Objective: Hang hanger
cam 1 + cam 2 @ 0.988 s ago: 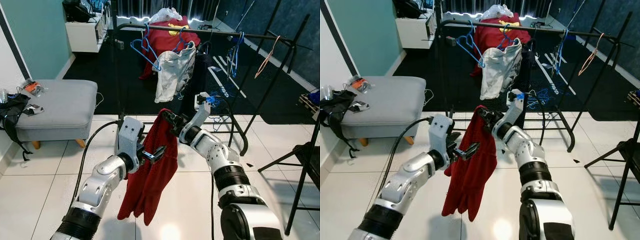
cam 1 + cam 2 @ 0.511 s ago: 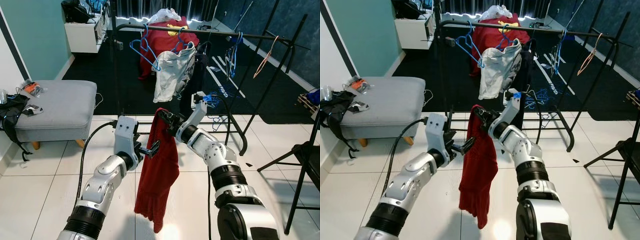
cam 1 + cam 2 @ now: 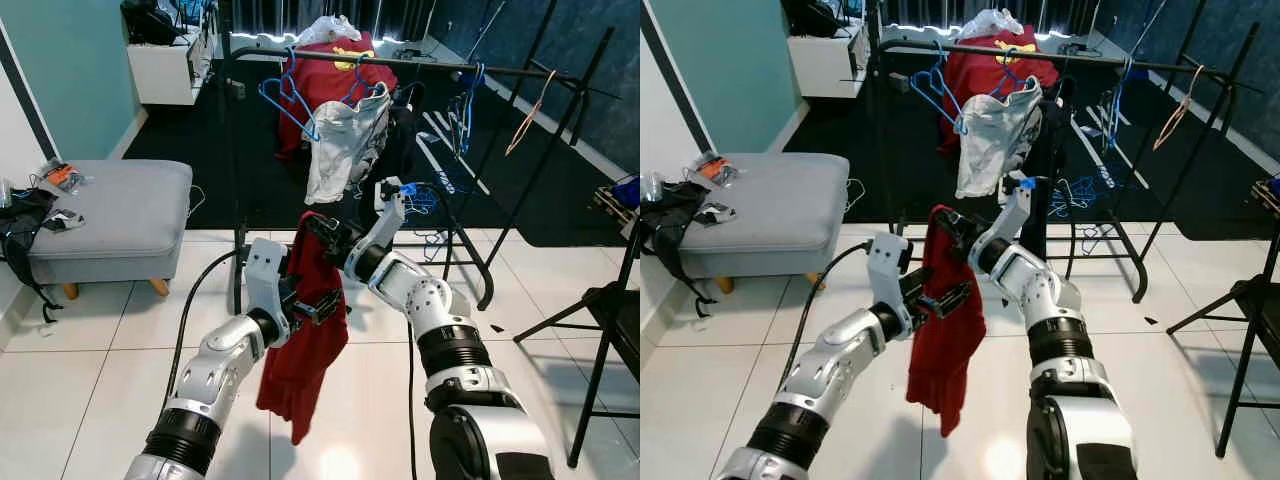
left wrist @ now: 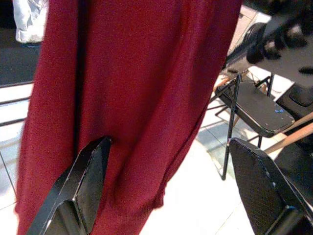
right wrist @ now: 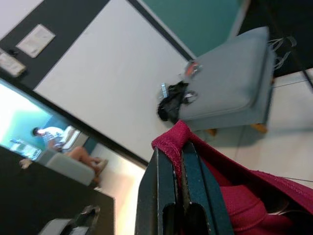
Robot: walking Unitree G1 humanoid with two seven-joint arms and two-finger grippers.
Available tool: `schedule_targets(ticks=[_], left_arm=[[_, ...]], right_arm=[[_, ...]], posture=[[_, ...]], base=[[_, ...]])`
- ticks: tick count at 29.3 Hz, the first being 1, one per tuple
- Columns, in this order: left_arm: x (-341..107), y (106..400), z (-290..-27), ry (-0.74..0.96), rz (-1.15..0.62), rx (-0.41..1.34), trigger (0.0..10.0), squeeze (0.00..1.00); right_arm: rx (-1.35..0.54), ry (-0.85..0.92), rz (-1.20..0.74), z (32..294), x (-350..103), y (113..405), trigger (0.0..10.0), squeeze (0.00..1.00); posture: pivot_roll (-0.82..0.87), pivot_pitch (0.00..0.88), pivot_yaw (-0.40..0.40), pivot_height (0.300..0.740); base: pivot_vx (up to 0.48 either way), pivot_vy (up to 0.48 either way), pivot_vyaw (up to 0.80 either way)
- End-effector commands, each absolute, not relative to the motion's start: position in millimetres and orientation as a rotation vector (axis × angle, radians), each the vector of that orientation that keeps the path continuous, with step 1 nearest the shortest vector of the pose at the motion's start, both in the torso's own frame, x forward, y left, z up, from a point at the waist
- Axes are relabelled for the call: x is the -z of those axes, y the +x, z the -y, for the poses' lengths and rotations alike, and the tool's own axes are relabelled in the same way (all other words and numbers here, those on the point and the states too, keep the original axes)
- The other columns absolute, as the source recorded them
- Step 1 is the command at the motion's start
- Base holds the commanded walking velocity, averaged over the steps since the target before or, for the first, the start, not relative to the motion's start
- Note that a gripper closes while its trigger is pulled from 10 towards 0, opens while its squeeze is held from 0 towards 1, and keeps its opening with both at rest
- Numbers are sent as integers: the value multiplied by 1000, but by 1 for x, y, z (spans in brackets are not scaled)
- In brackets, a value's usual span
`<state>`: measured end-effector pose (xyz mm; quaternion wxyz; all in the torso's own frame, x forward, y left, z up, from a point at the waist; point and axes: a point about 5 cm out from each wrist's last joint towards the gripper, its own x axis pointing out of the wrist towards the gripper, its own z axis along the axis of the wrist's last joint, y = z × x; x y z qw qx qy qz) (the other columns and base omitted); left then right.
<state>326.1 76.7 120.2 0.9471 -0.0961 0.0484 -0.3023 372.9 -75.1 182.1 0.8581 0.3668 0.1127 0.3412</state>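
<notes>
A dark red garment (image 3: 305, 345) hangs limp over the white floor tiles in front of the black clothes rail (image 3: 430, 62). My right gripper (image 3: 313, 226) holds it up by a fold at its top edge; in the right wrist view the fingers (image 5: 166, 196) are shut on that red fold. My left gripper (image 3: 325, 301) is at the garment's middle, on its left side. In the left wrist view it stands open (image 4: 168, 144), with the red cloth (image 4: 132, 73) hanging just beyond the two spread fingertips. No hanger can be made out inside the garment.
On the rail hang blue hangers (image 3: 285, 100), a white garment (image 3: 335, 145), a red shirt (image 3: 330, 75) and an orange hanger (image 3: 525, 110). A grey ottoman (image 3: 110, 205) stands at the left. A black stand (image 3: 610, 330) is at the right.
My left gripper has shifted a little right at the garment's middle. The right gripper has carried the garment's top a little up and left, and the cloth has bunched.
</notes>
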Motion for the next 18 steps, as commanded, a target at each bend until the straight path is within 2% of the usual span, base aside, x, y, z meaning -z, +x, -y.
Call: schedule_targets(ticks=[1,2,3,18], left_arm=[[-118,326,-71,-198,-101,620,9294,0],[-118,327,-72,-196,-100,620,5490,0],[-117,328,-72,-197,-99,617,0,0],[-119,332,-87,-190,-72,596,0,0]], right_arm=[[-755,775,-218,72,-190,372,0,0],[-763,778,-221,71,-191,371,0,0],[-771,779,-224,70,-191,371,0,0],[-781,770,-239,71,-191,368,0,0]], posture=[[-77,40,-88,740],[-77,40,-88,740],[-77,42,-88,740],[-75,43,-86,740]], base=[[0,0,0],[0,0,0],[0,0,0],[0,0,0]])
